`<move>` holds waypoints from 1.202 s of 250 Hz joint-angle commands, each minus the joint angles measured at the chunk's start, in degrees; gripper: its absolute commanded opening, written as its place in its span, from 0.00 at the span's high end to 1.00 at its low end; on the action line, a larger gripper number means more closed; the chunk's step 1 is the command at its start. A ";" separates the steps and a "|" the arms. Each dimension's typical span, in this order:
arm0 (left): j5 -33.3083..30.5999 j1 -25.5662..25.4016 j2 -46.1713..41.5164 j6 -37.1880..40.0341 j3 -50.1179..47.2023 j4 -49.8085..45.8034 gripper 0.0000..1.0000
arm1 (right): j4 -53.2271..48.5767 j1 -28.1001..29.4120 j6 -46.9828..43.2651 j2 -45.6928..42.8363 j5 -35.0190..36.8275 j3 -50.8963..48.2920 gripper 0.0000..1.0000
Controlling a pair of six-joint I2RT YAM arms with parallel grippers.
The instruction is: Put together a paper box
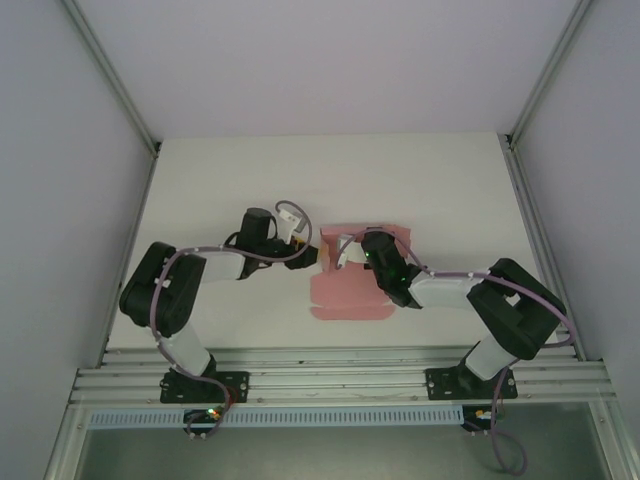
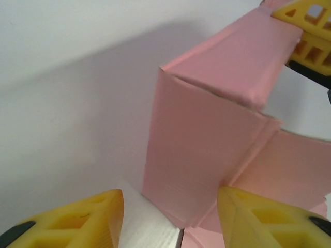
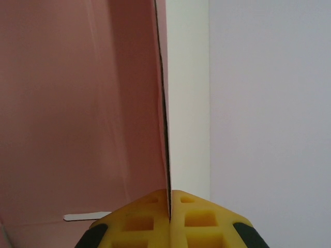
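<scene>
The pink paper box (image 1: 345, 295) lies partly folded at the table's middle, with both grippers at its far end. In the left wrist view a pink wall (image 2: 201, 155) stands upright with a folded panel on top of it. My left gripper (image 2: 170, 206) straddles that wall. One finger presses its pink edge and the other hangs free over the white table. My right gripper (image 3: 169, 192) is shut on the thin edge of a raised flap (image 3: 77, 103), pink on both faces. From above, the left gripper (image 1: 310, 255) and the right gripper (image 1: 345, 255) almost meet.
The white table (image 1: 250, 180) stretches bare beyond and to both sides of the box. Grey enclosure walls and slanted metal posts (image 1: 110, 75) border it. An aluminium rail (image 1: 340, 375) carrying both arm bases runs along the near edge.
</scene>
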 commanded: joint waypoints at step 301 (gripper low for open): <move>-44.25 -14.62 3.04 2.77 -8.03 31.96 0.67 | -5.43 10.48 11.81 0.69 12.85 -2.42 1.00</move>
